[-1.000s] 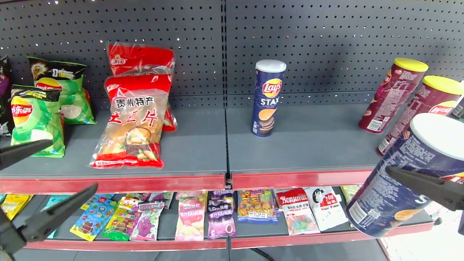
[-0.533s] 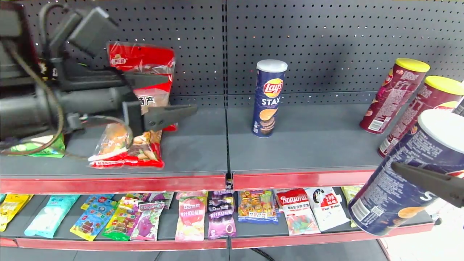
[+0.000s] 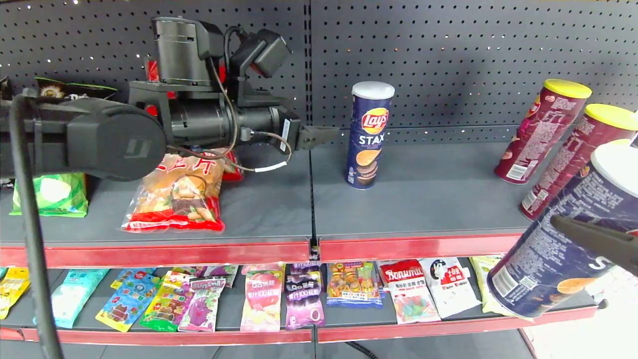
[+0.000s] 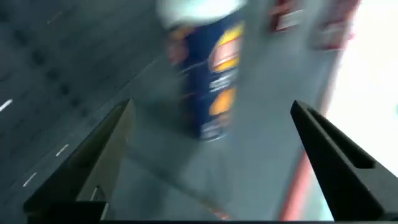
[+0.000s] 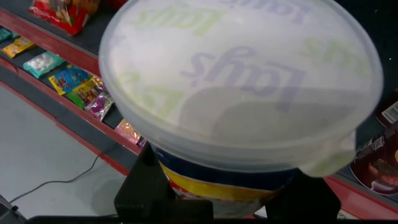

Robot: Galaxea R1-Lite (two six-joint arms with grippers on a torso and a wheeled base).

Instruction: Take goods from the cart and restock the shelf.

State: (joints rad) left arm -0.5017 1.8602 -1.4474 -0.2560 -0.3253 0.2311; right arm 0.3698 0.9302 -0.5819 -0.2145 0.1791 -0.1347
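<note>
Right gripper (image 3: 578,234) clamped mid-body on blue chip can (image 3: 543,259), low right, in front of shelf (image 3: 423,199) edge, not yet shelved. Side grip probably for standing it upright. Long axis diagonal: white lid up-right, base down-left. Left gripper (image 3: 321,134) spread wide, empty, aimed at standing chip can (image 3: 369,134).

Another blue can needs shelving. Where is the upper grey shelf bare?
Widest bare patch: grey upper shelf between the upright blue white-lidded can and two leaning maroon yellow-lidded cans. A narrower gap lies between that can and the red-and-clear snack bags, where the left gripper hovers. Green chip bags crowd the left end.
</note>
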